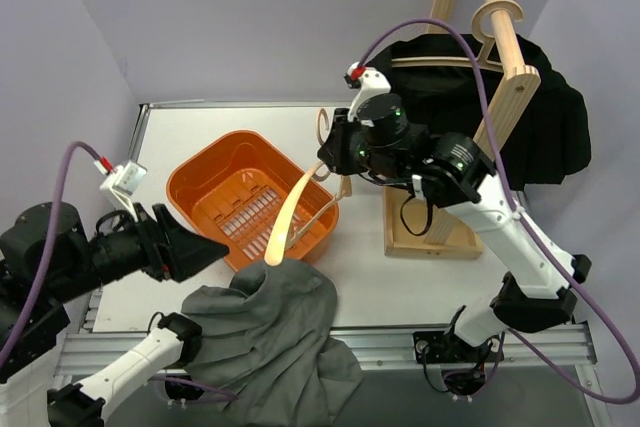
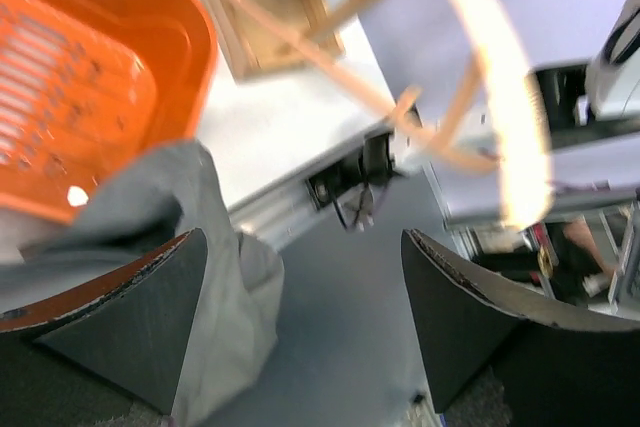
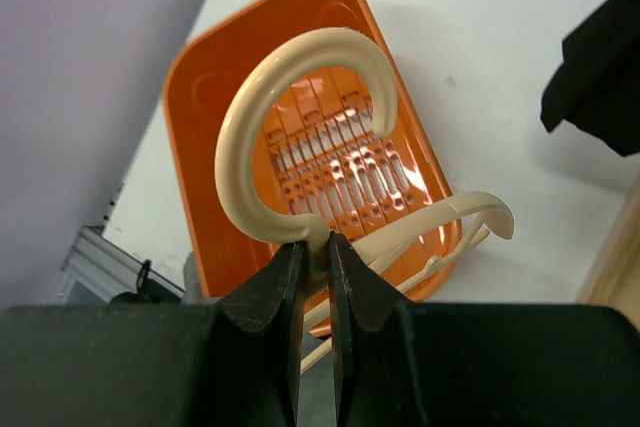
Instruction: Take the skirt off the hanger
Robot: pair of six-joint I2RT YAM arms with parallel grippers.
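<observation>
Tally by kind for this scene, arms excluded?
Garments: 2, grey skirt, black garment
Hangers: 2, cream hanger, wooden hanger
Baskets: 1, orange basket
Racks: 1, wooden rack
Total: 6

The white table [image 1: 230,122] bears an orange basket [image 1: 180,192], a wooden rack [image 1: 405,237] and grey skirt [image 1: 270,327] (overhanging its edge).

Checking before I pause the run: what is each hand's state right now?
Left hand: open, holding nothing.
Right hand: closed on the hanger, just under its hook.
</observation>
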